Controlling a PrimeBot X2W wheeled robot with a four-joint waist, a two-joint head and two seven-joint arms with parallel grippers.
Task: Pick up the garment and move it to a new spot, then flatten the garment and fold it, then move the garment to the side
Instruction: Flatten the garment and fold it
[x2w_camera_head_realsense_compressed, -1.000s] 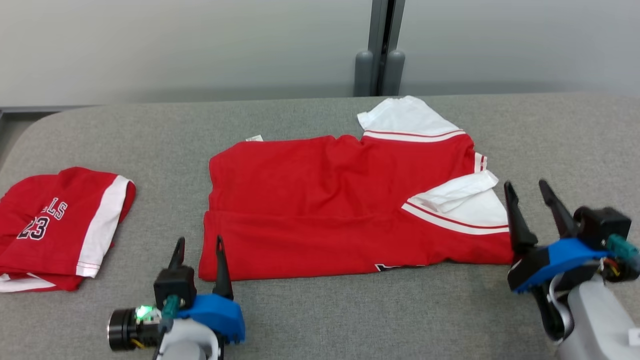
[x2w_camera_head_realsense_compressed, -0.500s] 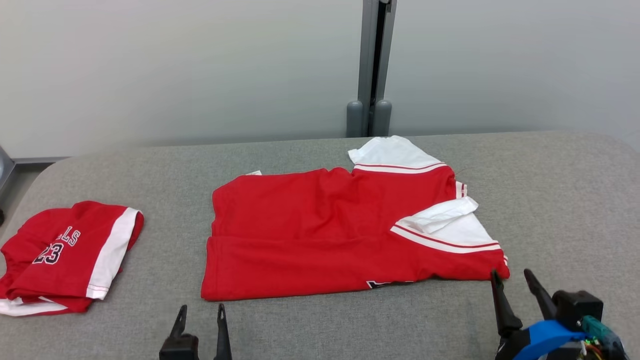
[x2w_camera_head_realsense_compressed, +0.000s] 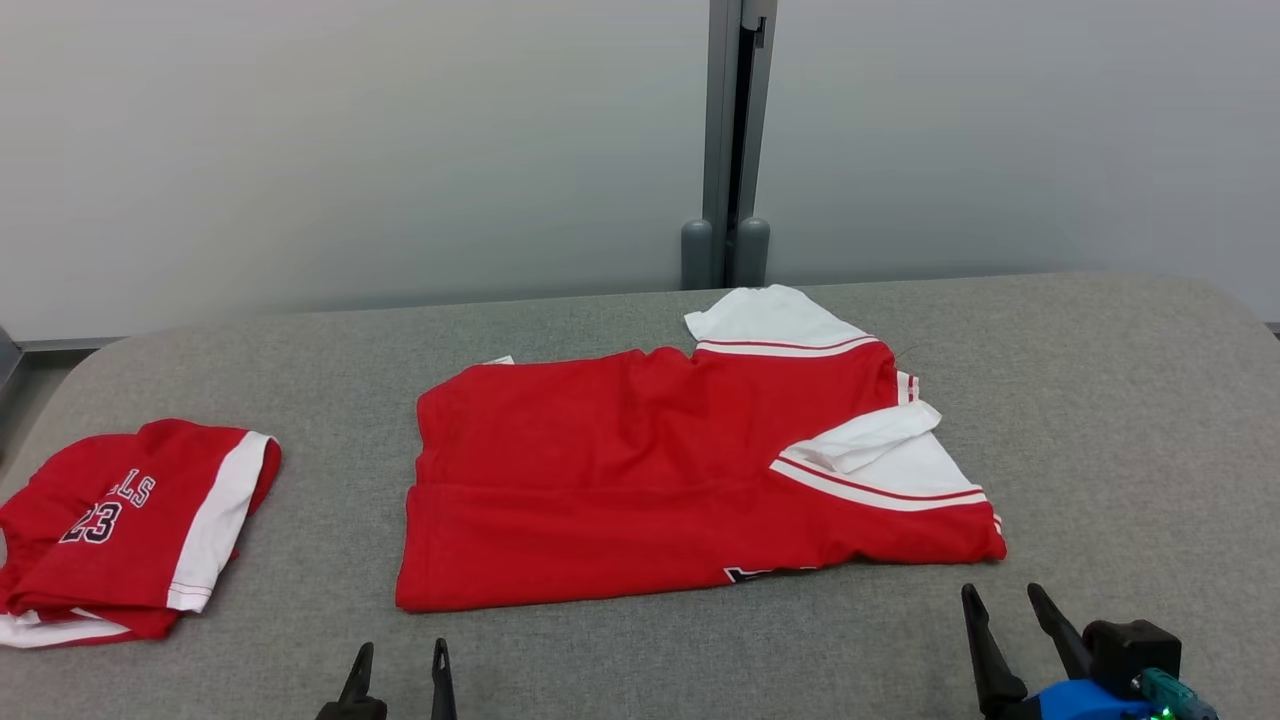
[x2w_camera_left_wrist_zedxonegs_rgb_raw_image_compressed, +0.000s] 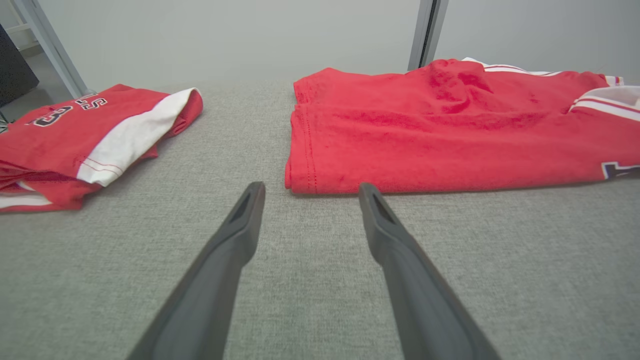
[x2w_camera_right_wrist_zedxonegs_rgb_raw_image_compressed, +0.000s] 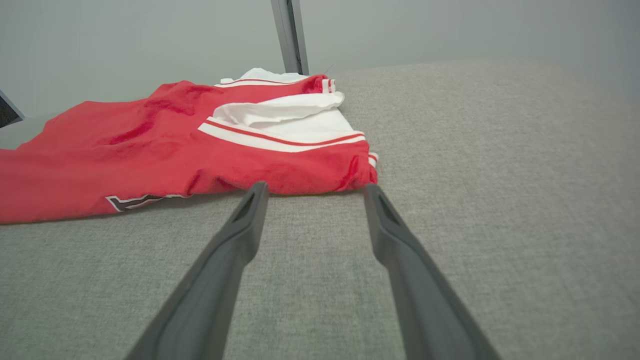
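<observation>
A red garment (x2w_camera_head_realsense_compressed: 650, 480) with white sleeves lies flat on the grey table, folded once lengthwise, its white sleeves at the right. My left gripper (x2w_camera_head_realsense_compressed: 399, 648) stands open at the bottom edge, just short of the garment's near left corner (x2w_camera_left_wrist_zedxonegs_rgb_raw_image_compressed: 300, 182). In the left wrist view that gripper (x2w_camera_left_wrist_zedxonegs_rgb_raw_image_compressed: 307, 187) holds nothing. Low at the right, my right gripper (x2w_camera_head_realsense_compressed: 1000, 592) is open too, a little in front of the garment's near right corner (x2w_camera_right_wrist_zedxonegs_rgb_raw_image_compressed: 360, 175). Its fingers (x2w_camera_right_wrist_zedxonegs_rgb_raw_image_compressed: 312, 187) have nothing between them and do not touch the cloth.
A second red and white garment (x2w_camera_head_realsense_compressed: 130, 525), folded small with "23" on it, lies at the table's left edge (x2w_camera_left_wrist_zedxonegs_rgb_raw_image_compressed: 75, 140). A grey wall with a vertical post (x2w_camera_head_realsense_compressed: 725, 150) stands behind the grey table (x2w_camera_head_realsense_compressed: 1100, 420).
The head camera has tilted up, so the whole scene sits lower. Both grippers have drawn back toward me from the garment's near edge. The garment lies unmoved.
</observation>
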